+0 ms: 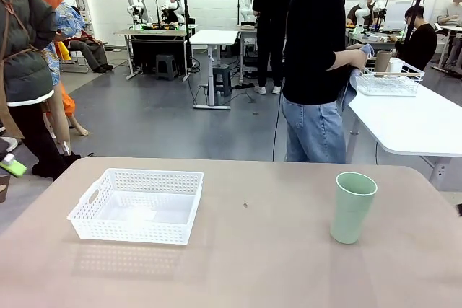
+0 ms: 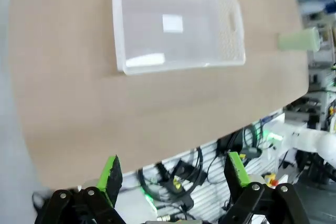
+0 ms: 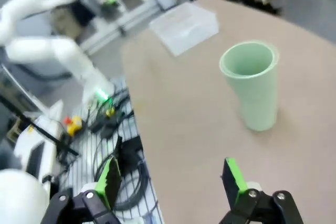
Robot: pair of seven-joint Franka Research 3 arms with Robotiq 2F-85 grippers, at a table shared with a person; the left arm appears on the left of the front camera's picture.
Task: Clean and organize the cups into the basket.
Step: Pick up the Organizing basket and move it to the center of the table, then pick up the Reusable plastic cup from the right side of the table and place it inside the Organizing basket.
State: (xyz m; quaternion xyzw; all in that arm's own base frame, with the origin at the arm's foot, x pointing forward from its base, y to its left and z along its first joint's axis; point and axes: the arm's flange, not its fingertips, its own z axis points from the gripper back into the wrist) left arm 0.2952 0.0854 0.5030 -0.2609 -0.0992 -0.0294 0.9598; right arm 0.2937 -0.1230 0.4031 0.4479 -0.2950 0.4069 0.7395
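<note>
1. Front view: basket [image 1: 136,175] on the table's [image 1: 253,272] left; green cup [image 1: 353,207] upright at right, well apart; person [image 1: 314,55] beyond.
2. Left wrist view: left gripper [image 2: 173,174] spread wide, holding nothing.
3. Right wrist view: right gripper [image 3: 170,179] spread wide, well short of the cup, holding nothing.

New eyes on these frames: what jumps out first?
A lone mint green cup stands upright on the right of the table, well apart from the empty white basket on the left. Beyond the far edge a person in black stands side-on at another table, handling a cloth.
</note>
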